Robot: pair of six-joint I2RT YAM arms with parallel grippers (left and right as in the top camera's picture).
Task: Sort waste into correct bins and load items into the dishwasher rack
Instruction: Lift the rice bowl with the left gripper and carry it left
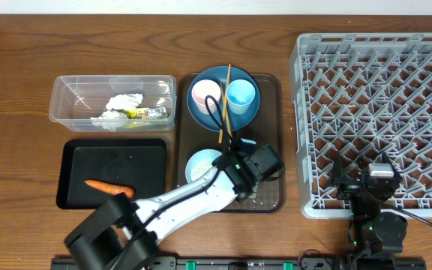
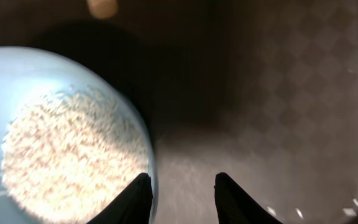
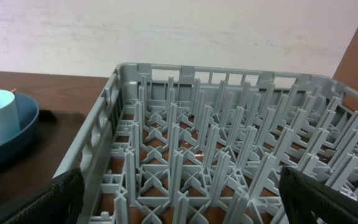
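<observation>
A pale-blue bowl (image 1: 199,166) holding white rice (image 2: 73,155) sits at the front of the brown tray (image 1: 270,90). My left gripper (image 1: 229,163) (image 2: 179,177) straddles the bowl's right rim, with one finger (image 2: 138,196) inside against the rim and the other outside, a gap still showing. Behind the bowl, the blue plate (image 1: 247,116) carries a pink cup (image 1: 205,94), a light-blue cup (image 1: 241,94) and chopsticks (image 1: 228,75). My right gripper (image 1: 367,178) (image 3: 182,186) hangs open over the front left corner of the grey rack (image 1: 300,120) (image 3: 185,71).
The clear tub (image 1: 66,94) holds the napkin (image 1: 122,103) and the wrapper (image 1: 142,114). An orange carrot (image 1: 109,187) lies in the black tray (image 1: 148,154). A few stray rice grains (image 2: 353,202) lie on the brown tray's floor.
</observation>
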